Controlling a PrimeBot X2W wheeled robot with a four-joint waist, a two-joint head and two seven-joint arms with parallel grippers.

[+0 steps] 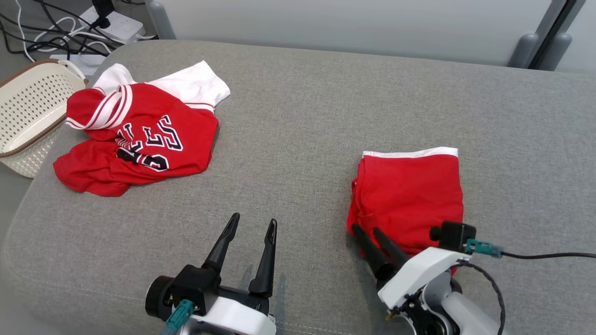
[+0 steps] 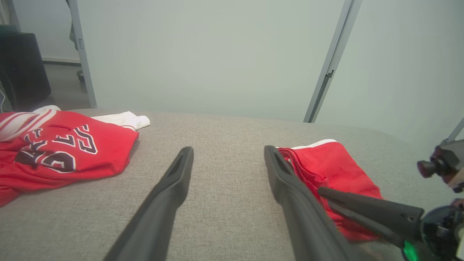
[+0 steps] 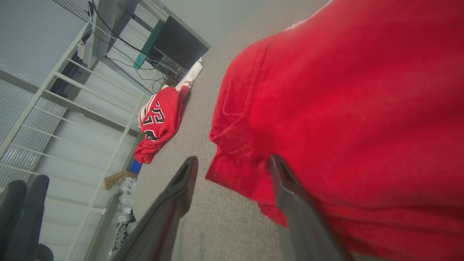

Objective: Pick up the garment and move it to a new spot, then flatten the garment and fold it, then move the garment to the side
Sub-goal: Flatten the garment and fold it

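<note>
One folded garment [image 1: 409, 195] beside right tool [image 1: 366, 230]

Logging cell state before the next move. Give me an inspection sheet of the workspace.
Surface: grey fabric cushion, flat.
Job's things: folded red garment, white band along its far edge, lying on the robot's right.
Clutter: crumpled red jersey at far left; cream basket beside the cushion's left edge.
Grippers: left gripper open over bare fabric; right gripper open at the folded garment's near left corner, contact unclear.
Cables: black cable runs from the right wrist off to the right; power strip with tangled cords on the floor, far left.
Surroundings: pale wall panel behind the cushion; people: nothing seen.
</note>
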